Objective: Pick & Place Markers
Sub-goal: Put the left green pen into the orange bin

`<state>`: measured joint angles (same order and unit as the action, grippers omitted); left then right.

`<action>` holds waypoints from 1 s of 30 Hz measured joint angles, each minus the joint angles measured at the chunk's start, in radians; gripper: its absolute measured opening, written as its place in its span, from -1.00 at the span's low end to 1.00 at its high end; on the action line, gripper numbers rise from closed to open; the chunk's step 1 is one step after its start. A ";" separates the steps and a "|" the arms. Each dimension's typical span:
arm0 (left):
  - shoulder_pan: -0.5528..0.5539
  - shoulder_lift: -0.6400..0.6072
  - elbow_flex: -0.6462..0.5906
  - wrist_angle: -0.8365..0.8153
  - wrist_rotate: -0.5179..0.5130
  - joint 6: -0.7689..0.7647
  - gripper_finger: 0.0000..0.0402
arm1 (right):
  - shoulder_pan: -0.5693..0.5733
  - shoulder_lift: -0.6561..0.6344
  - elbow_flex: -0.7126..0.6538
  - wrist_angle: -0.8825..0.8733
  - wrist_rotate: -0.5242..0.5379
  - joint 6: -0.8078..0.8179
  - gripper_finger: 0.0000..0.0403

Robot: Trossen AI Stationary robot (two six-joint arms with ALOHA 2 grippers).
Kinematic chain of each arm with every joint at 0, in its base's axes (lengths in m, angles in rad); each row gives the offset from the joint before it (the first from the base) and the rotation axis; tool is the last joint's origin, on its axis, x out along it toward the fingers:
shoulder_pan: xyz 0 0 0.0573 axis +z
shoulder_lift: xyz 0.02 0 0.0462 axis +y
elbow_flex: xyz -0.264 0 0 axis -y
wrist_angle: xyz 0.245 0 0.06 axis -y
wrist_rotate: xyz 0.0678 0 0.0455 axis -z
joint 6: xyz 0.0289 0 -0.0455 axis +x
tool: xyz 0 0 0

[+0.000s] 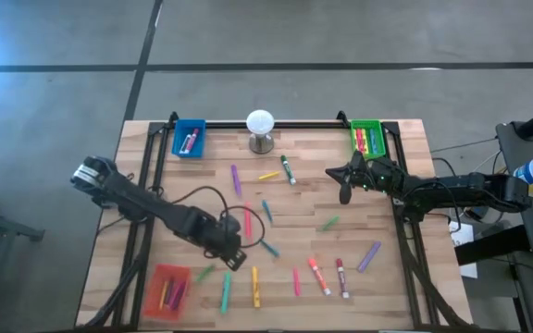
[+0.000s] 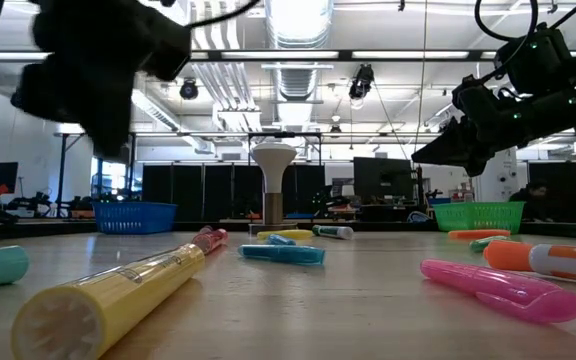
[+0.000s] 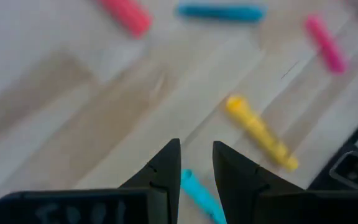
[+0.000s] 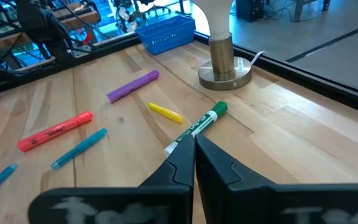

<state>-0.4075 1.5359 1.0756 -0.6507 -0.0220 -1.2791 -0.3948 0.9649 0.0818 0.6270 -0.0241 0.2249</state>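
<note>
Wooden table (image 1: 340, 185); markers (image 1: 255, 287) scattered across its middle and front. Left gripper (image 1: 232, 256) above the front-left, fingers parted, empty; its wrist view shows a teal marker (image 3: 199, 194) below. Right gripper (image 1: 345, 181) clenched, empty; its wrist view shows a green-capped marker (image 4: 196, 126) just ahead.

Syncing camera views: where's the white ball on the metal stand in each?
High view: white ball on stand, centre of the table's far edge.
Low view: centre, behind the markers.
Left wrist view: not in it.
Right wrist view: only the ball's lower part, stem and base show.
Shared landmark: blue tray beside it, absent from left wrist view.
</note>
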 joint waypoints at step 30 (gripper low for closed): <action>-0.072 0.263 0.067 -0.218 0.169 -0.073 -0.56 | 0.000 0.000 -0.002 -0.001 -0.001 0.000 -0.96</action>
<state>-0.4799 1.7986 1.1427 -0.8688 0.1467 -1.3522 -0.3946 0.9649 0.0799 0.6262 -0.0250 0.2245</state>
